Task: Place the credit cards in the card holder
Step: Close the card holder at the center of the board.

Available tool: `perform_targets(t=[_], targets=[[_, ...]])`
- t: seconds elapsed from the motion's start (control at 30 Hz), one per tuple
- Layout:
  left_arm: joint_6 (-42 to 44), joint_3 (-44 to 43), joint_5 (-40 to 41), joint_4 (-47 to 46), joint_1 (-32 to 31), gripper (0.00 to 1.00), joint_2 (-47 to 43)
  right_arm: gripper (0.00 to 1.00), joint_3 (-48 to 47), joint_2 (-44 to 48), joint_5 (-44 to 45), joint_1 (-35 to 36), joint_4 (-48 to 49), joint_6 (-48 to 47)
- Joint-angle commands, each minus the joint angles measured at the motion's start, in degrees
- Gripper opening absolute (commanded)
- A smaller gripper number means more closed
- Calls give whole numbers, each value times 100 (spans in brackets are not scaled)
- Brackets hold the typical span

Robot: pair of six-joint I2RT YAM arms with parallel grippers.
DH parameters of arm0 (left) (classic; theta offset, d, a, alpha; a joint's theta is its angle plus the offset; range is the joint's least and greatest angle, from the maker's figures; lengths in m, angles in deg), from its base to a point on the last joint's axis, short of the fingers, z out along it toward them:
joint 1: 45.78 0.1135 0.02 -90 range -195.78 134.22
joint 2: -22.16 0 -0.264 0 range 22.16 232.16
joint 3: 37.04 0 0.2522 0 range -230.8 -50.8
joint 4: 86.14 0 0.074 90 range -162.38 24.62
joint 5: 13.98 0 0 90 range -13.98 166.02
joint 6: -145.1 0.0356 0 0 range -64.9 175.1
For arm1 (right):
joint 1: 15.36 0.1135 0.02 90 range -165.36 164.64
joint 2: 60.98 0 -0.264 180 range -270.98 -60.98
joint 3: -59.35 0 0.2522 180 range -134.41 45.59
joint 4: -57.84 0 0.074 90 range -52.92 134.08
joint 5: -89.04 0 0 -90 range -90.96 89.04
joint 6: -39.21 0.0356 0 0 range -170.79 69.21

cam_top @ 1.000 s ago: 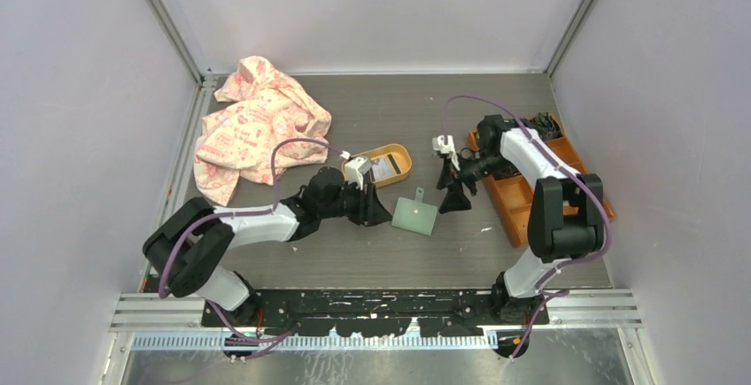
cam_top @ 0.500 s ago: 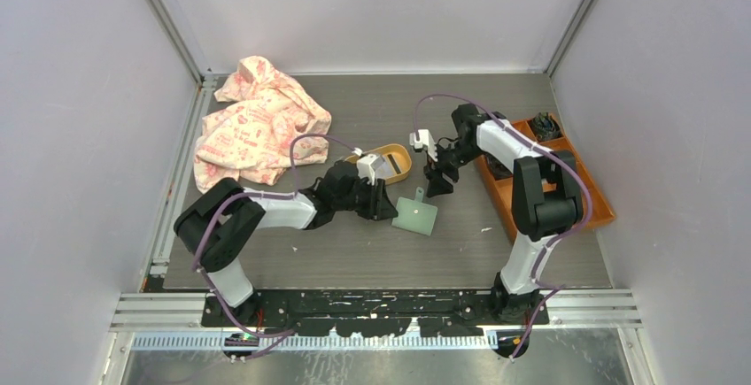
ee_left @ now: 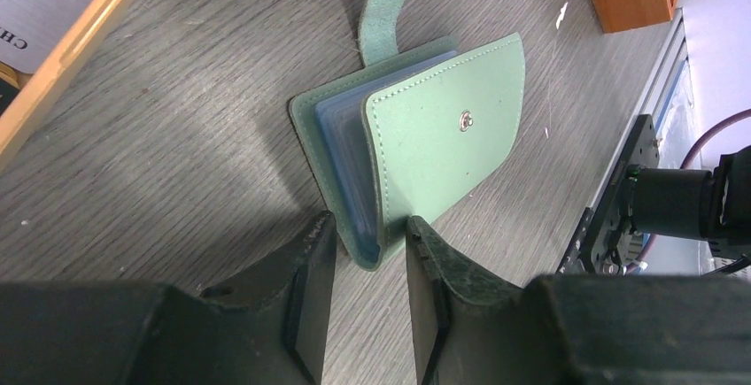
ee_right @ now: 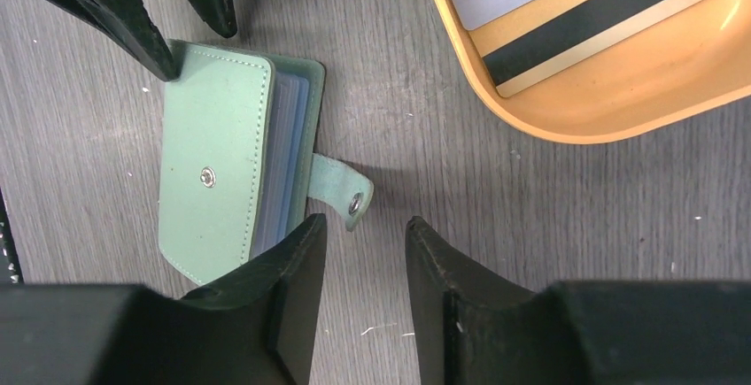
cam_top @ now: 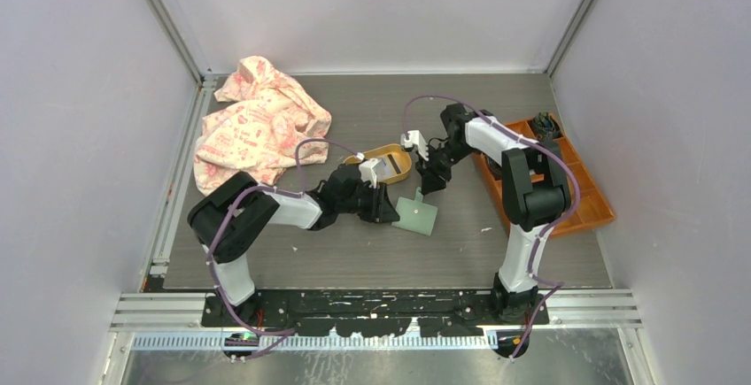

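Near the worktop's centre, the right end effector [ee_right: 365,223] — half-open, empty — has swung in beside the card holder [cam_top: 414,215], whose fold the left end effector [ee_left: 367,226] straddles, grip unclear — closing looks next.

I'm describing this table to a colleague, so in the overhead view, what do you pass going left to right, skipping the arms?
First the pink patterned cloth → yellow-orange tray → green card holder → orange compartment box.
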Motion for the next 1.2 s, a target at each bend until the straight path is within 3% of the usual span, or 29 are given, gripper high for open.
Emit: perform_targets(t=[0.0,0.33,0.87,1.17], targets=[[-60,-160,-121,-495,7,35,7,41,-289,-42,-38,88,-189,-33],[-126,-134,-118,-492,7,29,25,2,-503,-120,-124,191,-733,-352],[-574,279,193,-537,-68,27,-1134,1,203,679,-383,188,-211,-141],[-1113,-91,-81,-1202,-258,10,-127,1,348,801,-460,191,12,195]])
